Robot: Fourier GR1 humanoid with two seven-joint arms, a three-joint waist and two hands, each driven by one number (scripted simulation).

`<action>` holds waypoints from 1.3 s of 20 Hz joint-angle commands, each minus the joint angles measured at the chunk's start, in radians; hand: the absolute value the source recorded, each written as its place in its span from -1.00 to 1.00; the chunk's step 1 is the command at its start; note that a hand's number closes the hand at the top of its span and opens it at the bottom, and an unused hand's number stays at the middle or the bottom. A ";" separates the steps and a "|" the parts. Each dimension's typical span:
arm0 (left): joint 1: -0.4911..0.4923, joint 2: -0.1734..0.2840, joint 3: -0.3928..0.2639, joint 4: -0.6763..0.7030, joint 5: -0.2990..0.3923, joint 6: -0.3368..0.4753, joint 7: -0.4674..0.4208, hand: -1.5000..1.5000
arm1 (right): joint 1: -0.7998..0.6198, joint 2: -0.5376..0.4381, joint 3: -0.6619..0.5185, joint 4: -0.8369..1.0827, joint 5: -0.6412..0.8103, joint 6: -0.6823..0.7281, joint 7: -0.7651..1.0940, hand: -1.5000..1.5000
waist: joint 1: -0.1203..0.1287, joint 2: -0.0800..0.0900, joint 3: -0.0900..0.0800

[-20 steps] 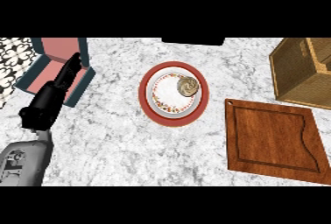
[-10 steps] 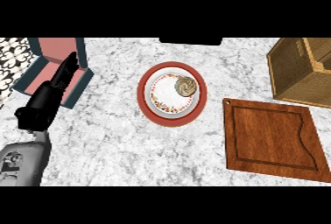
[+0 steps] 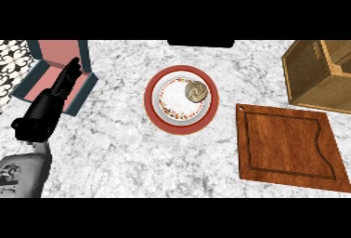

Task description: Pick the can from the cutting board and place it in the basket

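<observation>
A small round can, seen end-on with a swirled tan top, sits on a white flowered plate that lies on a red plate at the middle of the counter. The brown wooden cutting board at the lower right has nothing on it. A wooden basket stands at the upper right, partly cut off by the edge. My left hand rests at the left, open with fingers straight and pointing up, far from the can. No right hand shows.
A pink and teal box-like thing lies at the upper left, partly behind my left hand. A black-and-white patterned surface borders the far left. Marble counter spreads between hand, plates and board.
Everything in view has drifted slightly to the left together. The left hand keeps its pose, and the can stays on the plate.
</observation>
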 commanded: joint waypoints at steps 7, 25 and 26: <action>0.023 -0.016 -0.009 -0.016 -0.015 0.015 -0.017 0.00 | -0.084 0.038 0.052 0.121 0.071 0.104 -0.085 -1.00 | 0.001 -0.003 -0.001; 0.013 -0.002 0.000 -0.023 0.008 -0.015 -0.006 0.00 | -0.112 -0.111 -0.411 0.352 -0.376 0.004 0.230 -1.00 | 0.015 0.016 0.006; 0.005 -0.024 -0.021 -0.017 -0.016 0.009 -0.008 0.00 | -0.126 -0.114 -0.420 0.352 -0.386 -0.021 0.272 -1.00 | 0.015 0.018 0.005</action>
